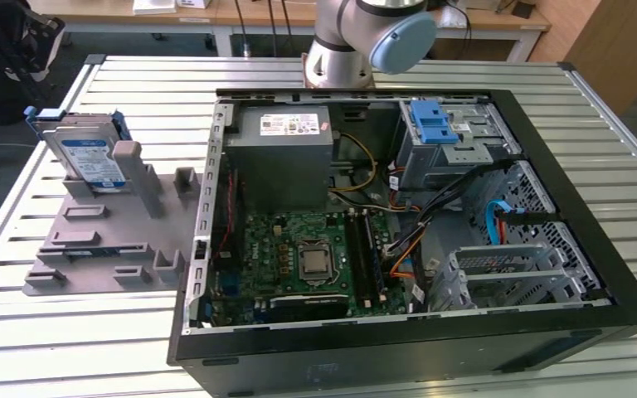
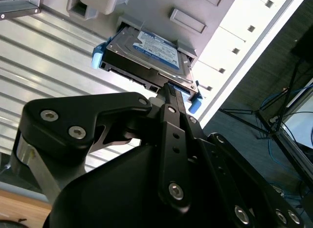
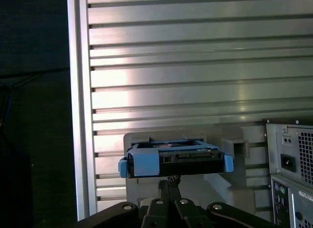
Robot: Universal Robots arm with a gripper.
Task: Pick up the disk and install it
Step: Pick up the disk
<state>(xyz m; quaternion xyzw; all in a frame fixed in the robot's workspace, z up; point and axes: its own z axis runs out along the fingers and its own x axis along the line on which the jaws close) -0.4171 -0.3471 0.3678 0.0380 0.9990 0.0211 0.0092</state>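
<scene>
My black hand (image 3: 168, 181), fingers pressed together, points straight at the silver, blue-bracketed hard disk (image 3: 176, 158), long edge crosswise just ahead, upright in a grey plastic stand (image 3: 230, 135).

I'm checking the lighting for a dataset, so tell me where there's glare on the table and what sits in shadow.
First wrist view: strong glare across the slatted metal table, floor beyond its edge nearly black. Second wrist view: slats gleam too, the black hand reads dark. Exterior view: table evenly lit, computer case interior dim.
</scene>
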